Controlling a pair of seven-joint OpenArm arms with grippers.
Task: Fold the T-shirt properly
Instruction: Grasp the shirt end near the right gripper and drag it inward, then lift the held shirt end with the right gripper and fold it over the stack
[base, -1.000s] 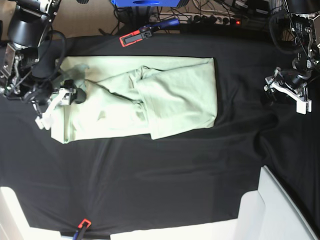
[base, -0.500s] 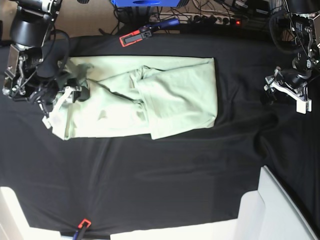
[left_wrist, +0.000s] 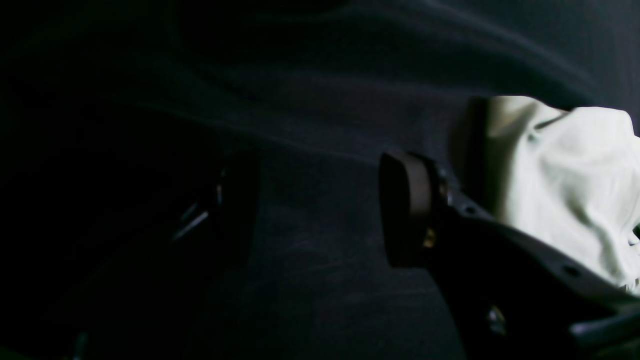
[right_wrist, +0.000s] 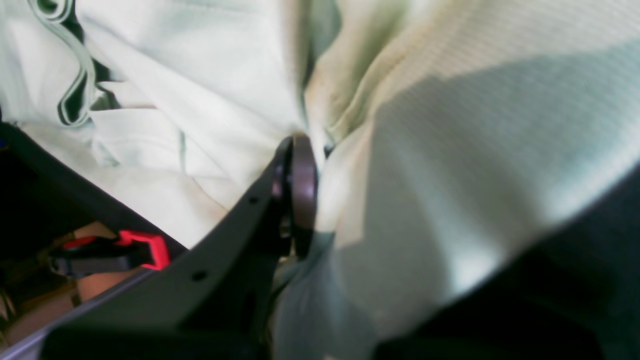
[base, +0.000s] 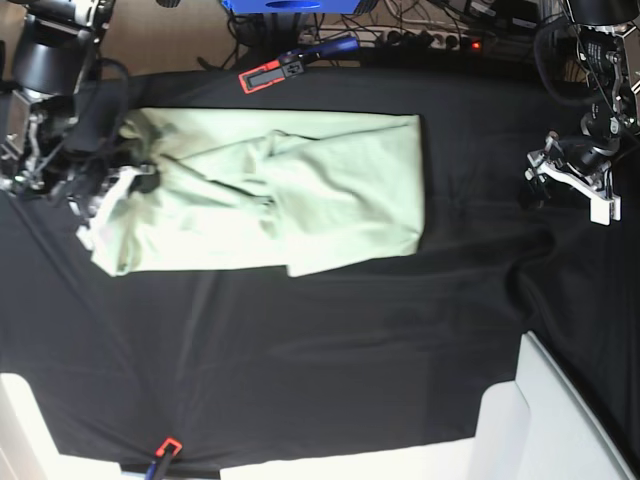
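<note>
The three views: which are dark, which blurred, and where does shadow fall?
Left wrist view: very dark, the open left gripper barely visible over the black cloth. Right wrist view: bright but soft, with shadow across the T-shirt. Base view: evenly lit and sharp.

Black pincer (left_wrist: 320, 210), round dark pads (left_wrist: 405, 207)
</note>
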